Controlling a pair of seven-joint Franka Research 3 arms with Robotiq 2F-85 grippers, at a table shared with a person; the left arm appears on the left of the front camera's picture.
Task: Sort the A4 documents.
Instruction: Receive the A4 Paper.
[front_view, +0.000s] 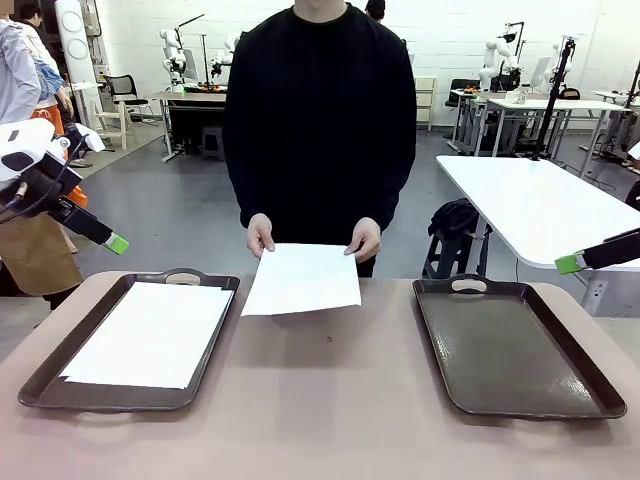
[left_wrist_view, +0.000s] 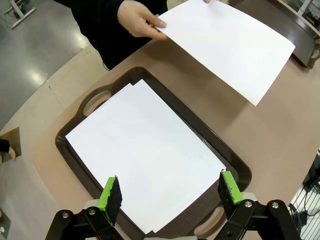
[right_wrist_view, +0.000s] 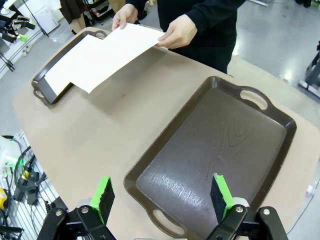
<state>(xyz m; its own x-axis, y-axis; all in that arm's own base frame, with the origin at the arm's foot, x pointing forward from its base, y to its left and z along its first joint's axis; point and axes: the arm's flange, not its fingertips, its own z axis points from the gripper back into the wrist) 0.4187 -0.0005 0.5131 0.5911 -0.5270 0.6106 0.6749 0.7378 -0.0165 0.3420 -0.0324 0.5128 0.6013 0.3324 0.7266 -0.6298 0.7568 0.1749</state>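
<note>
We are looking across the table (front_view: 330, 400) at a person in a black top standing at its far side, holding one white sheet (front_view: 302, 278) out over the table's far middle. The person's hands are pinching the sheet's far corners: one hand (front_view: 259, 236) on the left, the other hand (front_view: 364, 238) on the right, fingers curled over the edge. The sheet is tilting down toward us, its near edge hanging just above the tabletop between the two trays.

The left tray (front_view: 40, 385) is holding a stack of sheets (front_view: 152, 333) lying flat, edges slightly staggered at the far corner. The right tray (front_view: 510, 350) is showing its bare dark bottom.

Our left gripper (left_wrist_view: 167, 192) is hovering above the near end of the left tray, its green pads spread wide apart and touching nothing; in the front view, only one green fingertip is showing at the far left, well above the table. Our right gripper (right_wrist_view: 160, 196) is hanging over the near end of the right tray, jaws likewise standing wide and gripping nothing.
</note>
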